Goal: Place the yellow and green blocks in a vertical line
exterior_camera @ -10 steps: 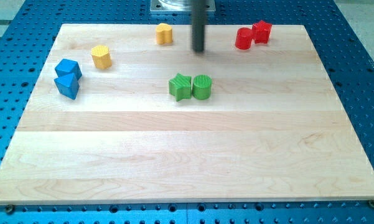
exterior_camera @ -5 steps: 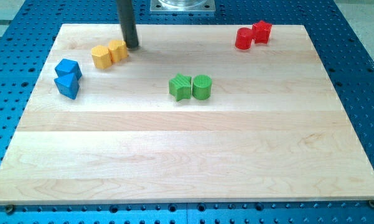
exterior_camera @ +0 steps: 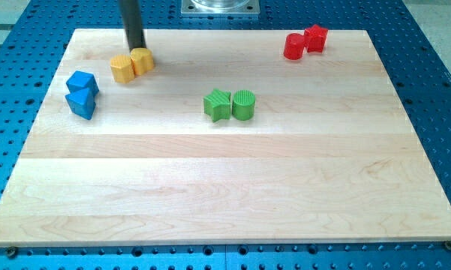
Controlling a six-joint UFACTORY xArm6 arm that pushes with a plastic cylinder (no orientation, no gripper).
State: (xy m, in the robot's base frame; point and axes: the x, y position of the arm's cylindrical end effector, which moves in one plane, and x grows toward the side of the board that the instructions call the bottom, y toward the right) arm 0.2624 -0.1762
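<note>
Two yellow blocks sit touching at the board's upper left: a yellow hexagonal block and a second yellow block to its right. A green star block and a green cylinder sit side by side, touching, near the board's middle. My tip is just above the right yellow block, at its upper left edge, touching or nearly touching it.
Two blue blocks sit stacked top to bottom at the view's left edge of the board. Two red blocks sit together at the upper right. The wooden board lies on a blue perforated table.
The rod swept left from the top centre, pushing one yellow block against the yellow hexagon, then moved from that block's right side to its upper left. The green blocks stayed put.
</note>
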